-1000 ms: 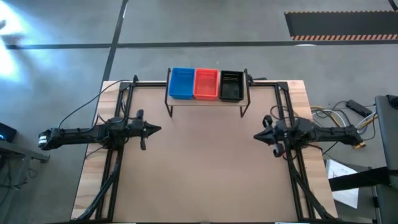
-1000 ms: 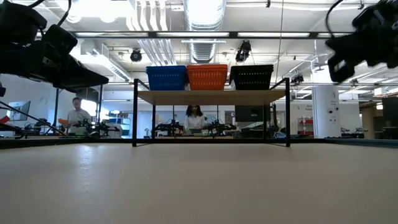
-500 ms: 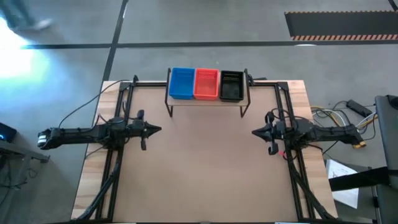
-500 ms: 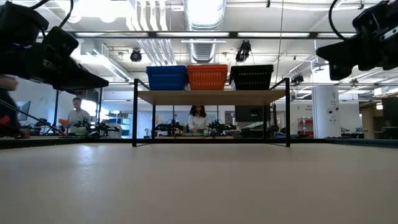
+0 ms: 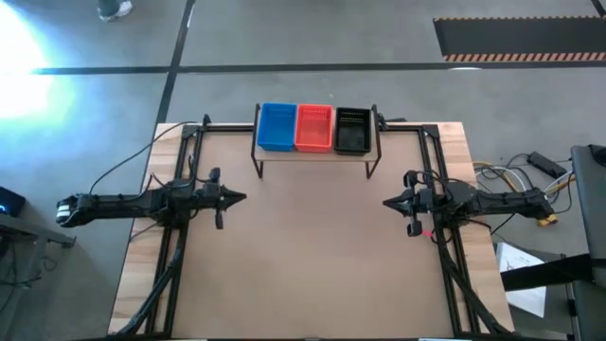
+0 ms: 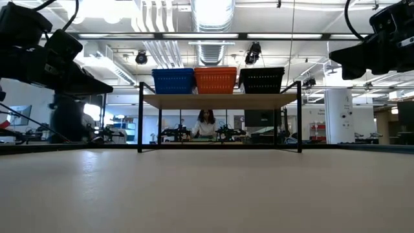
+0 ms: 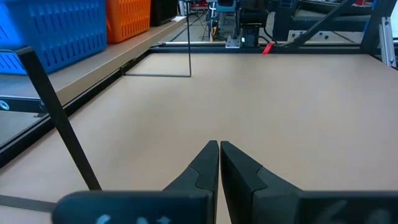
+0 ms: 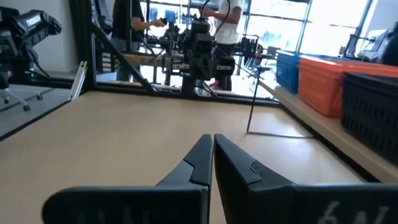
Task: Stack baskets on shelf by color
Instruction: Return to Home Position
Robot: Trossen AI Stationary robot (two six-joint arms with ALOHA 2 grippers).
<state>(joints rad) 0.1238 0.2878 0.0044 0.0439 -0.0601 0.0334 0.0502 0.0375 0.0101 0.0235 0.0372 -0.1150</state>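
Note:
On the shelf (image 5: 315, 156) at the table's far edge, three stacks of baskets stand side by side on its wooden top: blue (image 5: 276, 126), orange (image 5: 313, 127) and black (image 5: 352, 131). The low view shows them as blue (image 6: 173, 81), orange (image 6: 215, 79) and black (image 6: 261, 80) above the shelf top (image 6: 220, 101). My left gripper (image 5: 242, 198) hovers shut over the table's left side, pointing right; its shut fingertips (image 7: 219, 146) show in the left wrist view. My right gripper (image 5: 386, 202) hovers shut over the right side, pointing left, its fingertips (image 8: 210, 138) together.
The brown tabletop (image 5: 312, 256) stretches between the two arms and in front of the shelf. Black frame rails run along the table's left (image 5: 180, 237) and right (image 5: 454, 256) sides. People stand in the room beyond the table (image 6: 206, 123).
My right gripper has moved a little toward the table's left and turned slightly about its axis. A person has walked through the room behind the table's left side. The baskets and my left arm have kept still.

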